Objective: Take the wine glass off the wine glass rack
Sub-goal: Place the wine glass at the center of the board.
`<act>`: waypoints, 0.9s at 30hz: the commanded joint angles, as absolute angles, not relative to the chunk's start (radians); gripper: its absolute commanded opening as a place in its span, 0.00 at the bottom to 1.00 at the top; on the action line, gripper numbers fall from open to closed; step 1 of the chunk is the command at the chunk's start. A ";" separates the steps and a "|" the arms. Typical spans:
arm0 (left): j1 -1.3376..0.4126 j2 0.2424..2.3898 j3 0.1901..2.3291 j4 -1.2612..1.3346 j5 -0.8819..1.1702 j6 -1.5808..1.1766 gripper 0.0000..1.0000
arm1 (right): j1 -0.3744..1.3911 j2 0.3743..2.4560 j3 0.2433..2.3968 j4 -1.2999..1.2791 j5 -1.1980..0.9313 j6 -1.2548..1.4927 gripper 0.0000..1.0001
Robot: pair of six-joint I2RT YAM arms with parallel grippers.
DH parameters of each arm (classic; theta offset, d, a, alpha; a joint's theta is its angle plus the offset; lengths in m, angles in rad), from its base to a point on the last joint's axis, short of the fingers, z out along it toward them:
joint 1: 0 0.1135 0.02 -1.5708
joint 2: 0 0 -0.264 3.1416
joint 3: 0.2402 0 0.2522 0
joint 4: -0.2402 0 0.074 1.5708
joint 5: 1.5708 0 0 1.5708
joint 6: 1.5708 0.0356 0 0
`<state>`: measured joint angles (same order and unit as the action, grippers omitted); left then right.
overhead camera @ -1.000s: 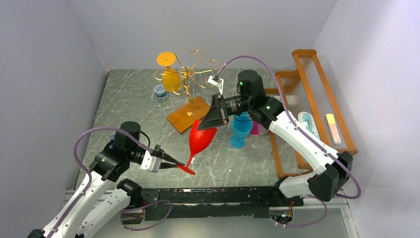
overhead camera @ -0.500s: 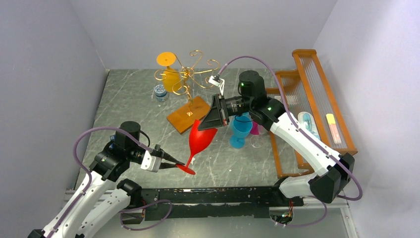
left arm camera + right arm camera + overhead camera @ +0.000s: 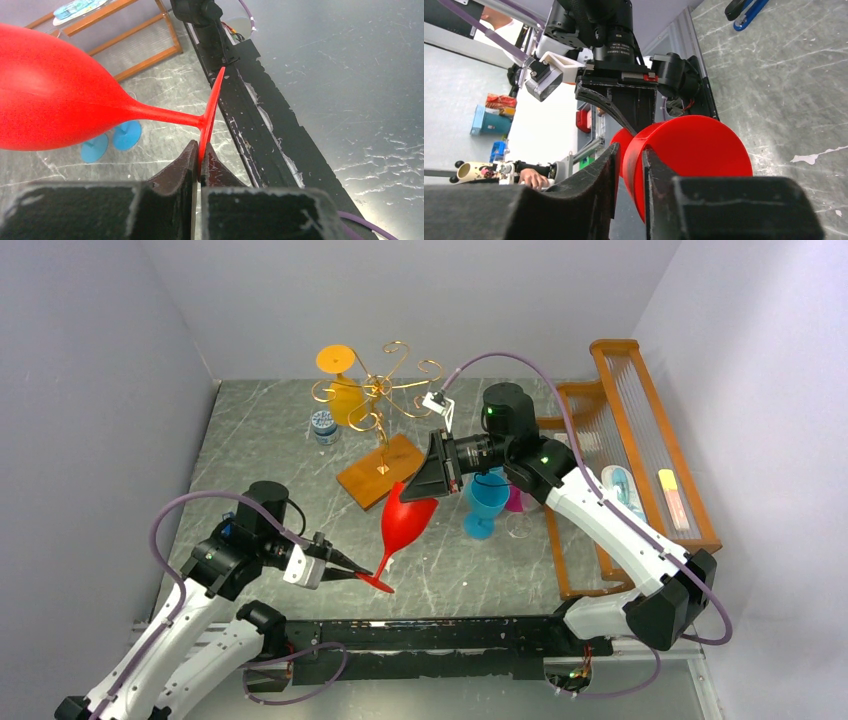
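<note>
Wine glass (image 3: 405, 518) off wine glass rack (image 3: 380, 400), over worktop (image 3: 260, 440): foot pinched in left claw (image 3: 362, 570), rim loose in right claw (image 3: 412, 490).

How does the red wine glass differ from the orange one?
The red wine glass is off the wine glass rack, slanted between both grippers; the orange wine glass hangs foot-up on the rack. The left gripper pinches the red foot, the right gripper is slightly open around its bowl rim; nothing grips the orange one. Both are coloured stemmed glasses.
</note>
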<state>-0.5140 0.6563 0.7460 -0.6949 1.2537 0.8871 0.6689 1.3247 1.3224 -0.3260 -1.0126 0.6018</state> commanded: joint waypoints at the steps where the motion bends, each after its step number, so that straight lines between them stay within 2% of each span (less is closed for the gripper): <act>1: -0.510 0.672 0.765 -0.805 1.281 0.965 0.05 | 0.668 1.327 1.381 -0.362 -1.009 0.580 0.27; 4: -0.511 0.674 0.763 -0.793 1.284 0.962 0.05 | 0.664 1.319 1.385 -0.376 -1.007 0.569 0.31; 6: -0.511 0.678 0.765 -0.796 1.281 0.967 0.05 | 0.663 1.321 1.391 -0.390 -1.014 0.559 0.28; 7: -0.511 0.680 0.769 -0.805 1.280 0.976 0.05 | 0.664 1.320 1.391 -0.389 -1.015 0.559 0.25; 10: -0.510 0.686 0.772 -0.808 1.281 0.983 0.05 | 0.664 1.321 1.382 -0.378 -1.021 0.566 0.05; 12: -0.511 0.684 0.765 -0.785 1.280 0.961 0.05 | 0.664 1.324 1.379 -0.376 -1.026 0.565 0.00; 27: -0.511 0.683 0.773 -0.769 1.272 0.937 0.05 | 0.664 1.314 1.370 -0.371 -1.036 0.554 0.00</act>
<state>-0.5140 0.6735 0.7567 -0.7563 1.2568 0.9535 0.6632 1.3258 1.3502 -0.3916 -1.0210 0.5861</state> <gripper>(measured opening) 0.066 0.023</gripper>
